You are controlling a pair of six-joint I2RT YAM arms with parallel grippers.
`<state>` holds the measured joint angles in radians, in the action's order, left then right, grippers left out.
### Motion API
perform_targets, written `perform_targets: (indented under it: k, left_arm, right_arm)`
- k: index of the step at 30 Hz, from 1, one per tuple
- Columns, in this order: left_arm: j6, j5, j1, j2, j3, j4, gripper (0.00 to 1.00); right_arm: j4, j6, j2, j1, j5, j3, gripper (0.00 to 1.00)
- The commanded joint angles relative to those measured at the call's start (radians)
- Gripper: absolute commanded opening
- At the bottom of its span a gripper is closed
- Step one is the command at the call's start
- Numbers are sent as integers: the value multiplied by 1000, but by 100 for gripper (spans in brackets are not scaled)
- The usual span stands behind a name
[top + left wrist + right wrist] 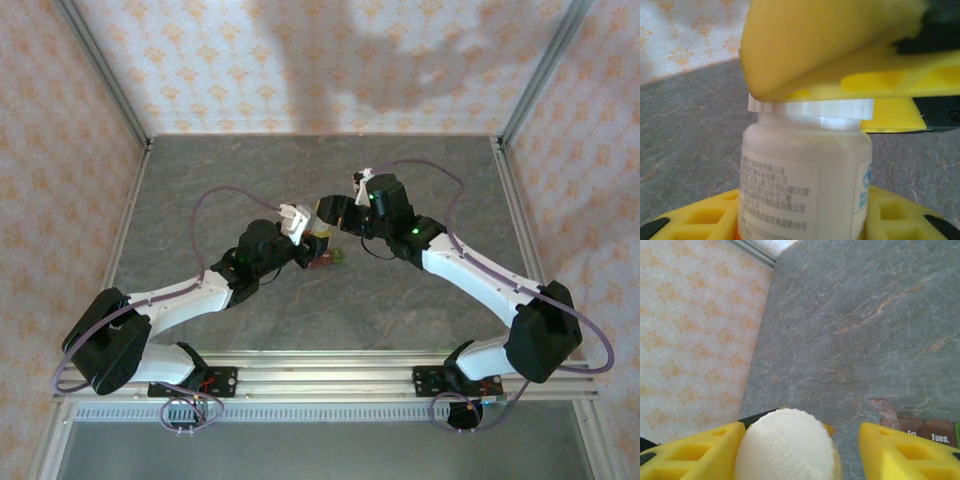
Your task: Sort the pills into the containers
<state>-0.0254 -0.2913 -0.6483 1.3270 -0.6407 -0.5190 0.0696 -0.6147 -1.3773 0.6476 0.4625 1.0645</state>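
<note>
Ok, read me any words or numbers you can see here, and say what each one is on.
"Tues." on a brown lid of the strip.
Lid left of it: a short word, too blurred to read.
Bottle label: lines of small Chinese print with digits, too blurred to read.
Blue mark at the label's right edge: unreadable.

grey stone-veined surface boxed in by pale walls with orange floral print, aluminium posts at the corners, soft shadows on the back wall

"tues." on containers; chinese print on bottle, seemingly too blurred.
</note>
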Motion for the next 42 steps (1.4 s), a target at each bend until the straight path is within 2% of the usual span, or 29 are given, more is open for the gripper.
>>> perform_targets:
  k: [1,4,7,10,13,17,20,24,28,32,42]
  left_arm:
    - [-6,-1,-11,-7,-30,-43,0]
    - [-23,-30,-10,-24,-24,-41,0]
    - [-67,-110,-6,-41,-30,-39,0]
    - [-138,-203,5,-54,-30,-70,0]
    - [-161,-216,9,-68,-24,-82,0]
    - [-133,-163,9,-83,-14,-65,0]
    - [-92,-124,8,-79,-23,-14,0]
    - [-31,-44,9,-78,-18,20,0]
    - [24,15,6,-70,-17,41,0]
    - [67,54,1,-59,-19,55,0]
    - [94,60,-20,-29,-42,68,0]
  right_arm:
    - [-12,59,15,3,-4,-1,46]
    - [-19,180,26,-8,39,-13,41]
    - [-61,301,34,-51,165,-50,41]
    - [-90,331,34,-105,288,-81,42]
    - [-74,341,48,-121,318,-89,46]
    - [-44,318,63,-121,289,-88,51]
    - [-9,271,81,-121,249,-72,69]
    - [34,151,129,-121,155,-56,83]
    - [24,37,159,-121,113,-55,84]
    - [93,-27,138,-117,27,-20,84]
    - [75,-52,48,-58,-10,40,85]
